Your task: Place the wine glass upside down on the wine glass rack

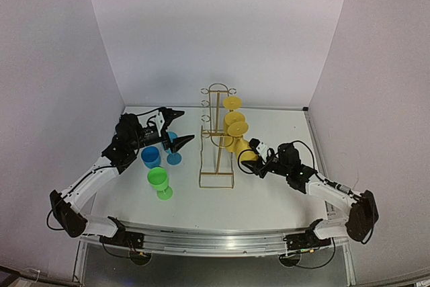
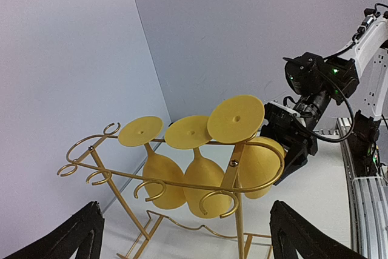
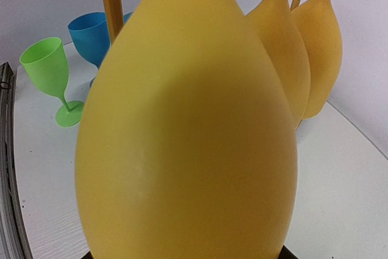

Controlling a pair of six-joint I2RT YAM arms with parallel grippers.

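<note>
Count: two yellow glasses [image 2: 163, 180] hang inverted on wine glass rack [image 2: 233, 177], a third held at it, bench centre; two blue glasses [image 1: 150, 157], one green glass [image 1: 158, 179] upright towards left edge. Right pincer [image 1: 248, 152] low, outstretched, grasping nearest wine glass [image 2: 236, 119] by its bowl; left pincer [image 1: 186, 126] raised, released.

Top external view: high behind both arm bases, looking down and forward over the whole surface [image 1: 269, 196], with the wine glass rack [image 1: 216, 136] central. Left wrist view: high at the rack's 9 o'clock, facing 3 o'clock toward the right arm [image 2: 318, 77]. Right wrist view: very close against the yellow wine glass [image 3: 188, 137], facing 9 o'clock. All three share the rack.
</note>
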